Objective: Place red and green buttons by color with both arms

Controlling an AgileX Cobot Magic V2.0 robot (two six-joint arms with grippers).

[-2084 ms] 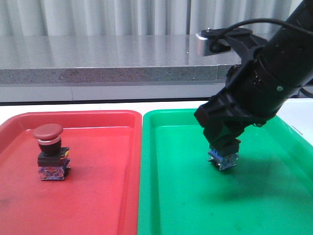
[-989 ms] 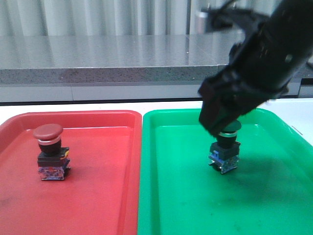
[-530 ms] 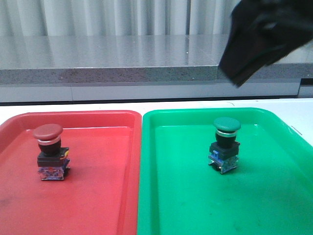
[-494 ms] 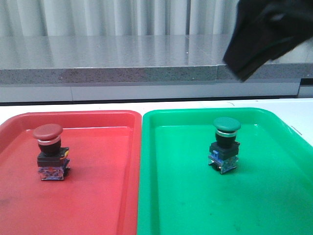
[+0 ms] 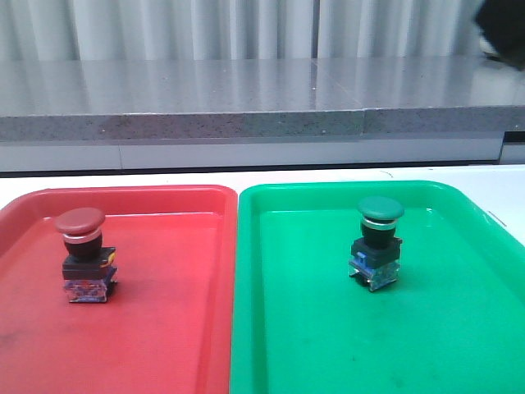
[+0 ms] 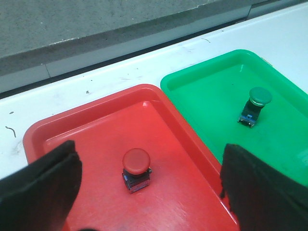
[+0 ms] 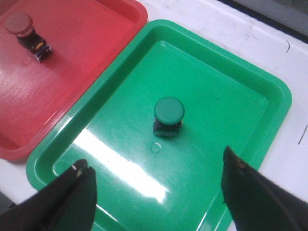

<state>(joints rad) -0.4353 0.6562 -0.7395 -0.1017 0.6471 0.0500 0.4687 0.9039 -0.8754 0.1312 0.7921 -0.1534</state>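
Observation:
The red button (image 5: 82, 254) stands upright in the red tray (image 5: 164, 201); it also shows in the left wrist view (image 6: 136, 164) and the right wrist view (image 7: 26, 33). The green button (image 5: 378, 242) stands upright in the green tray (image 5: 312, 201), also in the right wrist view (image 7: 168, 117) and the left wrist view (image 6: 254, 103). My left gripper (image 6: 151, 192) is open and empty, high above the red tray. My right gripper (image 7: 156, 185) is open and empty, high above the green tray (image 7: 231, 96). Only a dark bit of the right arm (image 5: 500, 29) shows in the front view.
The two trays sit side by side on a white table (image 5: 123, 180). A grey stone counter (image 5: 205, 98) runs behind the table, with a pleated curtain beyond it.
My right gripper let go of the green button in the green tray, then rose up and to the right until almost out of the front view. Both buttons stayed still.

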